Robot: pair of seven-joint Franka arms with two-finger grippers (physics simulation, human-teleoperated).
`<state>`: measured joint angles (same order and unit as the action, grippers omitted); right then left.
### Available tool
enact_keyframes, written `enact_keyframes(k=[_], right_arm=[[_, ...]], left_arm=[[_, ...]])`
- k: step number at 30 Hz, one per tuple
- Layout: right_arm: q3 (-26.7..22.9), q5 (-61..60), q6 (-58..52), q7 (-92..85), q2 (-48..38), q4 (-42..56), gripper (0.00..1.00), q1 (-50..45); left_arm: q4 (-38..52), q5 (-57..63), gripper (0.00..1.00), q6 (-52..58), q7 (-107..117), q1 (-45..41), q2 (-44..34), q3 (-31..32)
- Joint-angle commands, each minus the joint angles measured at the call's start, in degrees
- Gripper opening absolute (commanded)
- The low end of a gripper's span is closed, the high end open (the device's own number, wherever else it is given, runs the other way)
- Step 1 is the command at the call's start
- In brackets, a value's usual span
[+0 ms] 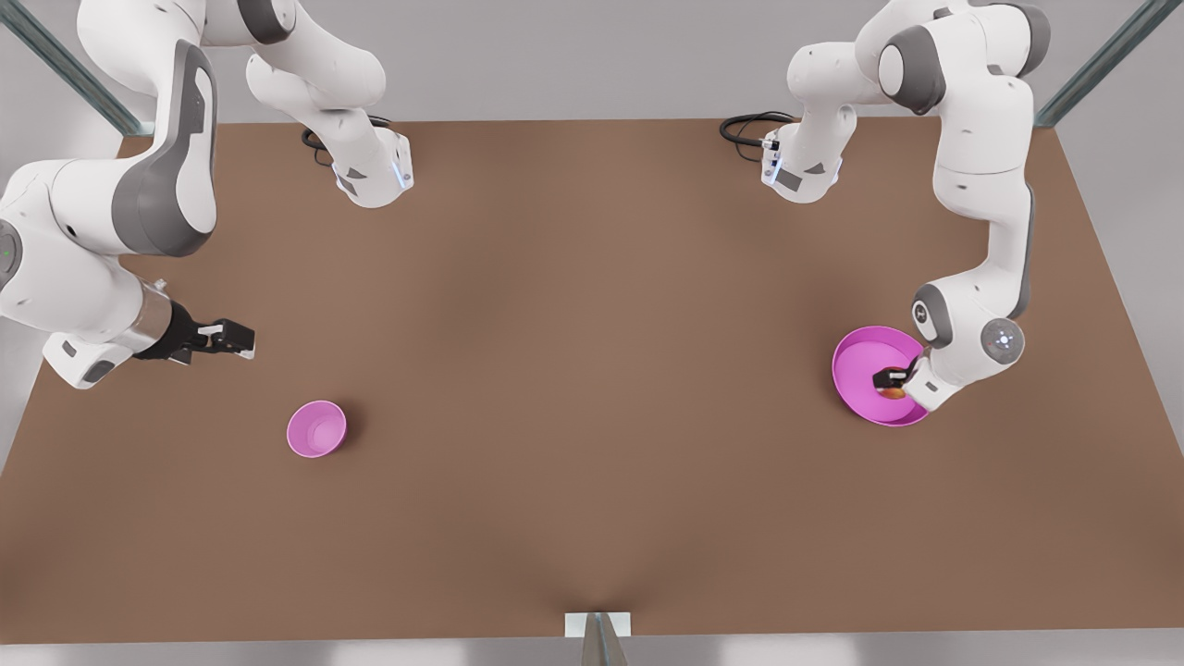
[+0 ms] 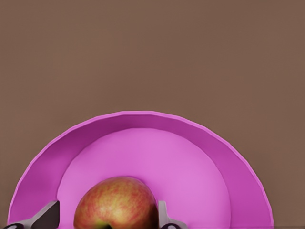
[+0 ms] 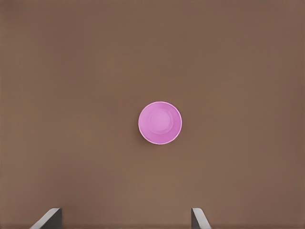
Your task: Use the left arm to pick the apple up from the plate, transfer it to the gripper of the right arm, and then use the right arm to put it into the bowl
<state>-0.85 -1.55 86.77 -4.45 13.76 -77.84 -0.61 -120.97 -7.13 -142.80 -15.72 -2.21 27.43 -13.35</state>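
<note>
Apple (image 2: 116,202) on plate (image 2: 238,167), left pincer (image 2: 107,217) astride; bowl (image 3: 160,122) empty.

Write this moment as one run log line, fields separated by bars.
left gripper: open around apple on plate | right gripper: open, waiting above table | bowl: empty

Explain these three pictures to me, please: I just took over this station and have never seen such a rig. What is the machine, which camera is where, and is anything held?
Two white robot arms stand at a brown table. The front view looks down on the whole scene; each other picture comes from a camera on one arm's wrist. The left gripper, at the front view's right, is down in the pink plate, its open fingers on either side of the apple, which is not gripped yet. The right gripper, at the front view's left, waits open and empty above the table near the small pink bowl.
</note>
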Motion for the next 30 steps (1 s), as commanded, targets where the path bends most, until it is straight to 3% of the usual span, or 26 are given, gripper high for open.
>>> enact_keyframes(k=[1, 5, 9, 17, 24, 30], right_arm=[[-0.03, -0.04, -0.02, -0.56, -0.05, 0.05, 1.00, 0.00], [-0.03, -0.04, -0.02, -0.56, -0.05, 0.05, 1.00, 0.00], [0.06, -0.12, -0.02, -0.56, -0.05, 0.05, 1.00, 0.00], [-0.03, -0.12, -0.11, -0.56, 0.04, 0.05, 1.00, 0.09], [-0.03, -0.12, -0.02, -1.35, 0.04, 0.05, 1.00, 0.09], [-0.03, -0.12, -0.02, -1.44, 0.13, 0.05, 1.00, 0.17]], left_arm=[[-0.40, 0.01, 1.00, -0.37, -4.49, 0.01, -0.09, -0.01], [-1.02, 0.01, 1.00, -0.37, -4.49, -0.08, -0.18, -0.01], [-1.02, 0.01, 0.86, -0.37, -4.49, -0.08, -0.27, -0.01], [-0.93, 0.01, 0.79, -1.08, -4.49, -0.08, 0.17, 0.08], [-0.93, -0.08, 0.78, -2.92, -4.49, 0.01, 1.75, 0.34], [0.82, 0.10, 0.69, 0.94, -6.07, -0.25, -3.08, 0.43]])
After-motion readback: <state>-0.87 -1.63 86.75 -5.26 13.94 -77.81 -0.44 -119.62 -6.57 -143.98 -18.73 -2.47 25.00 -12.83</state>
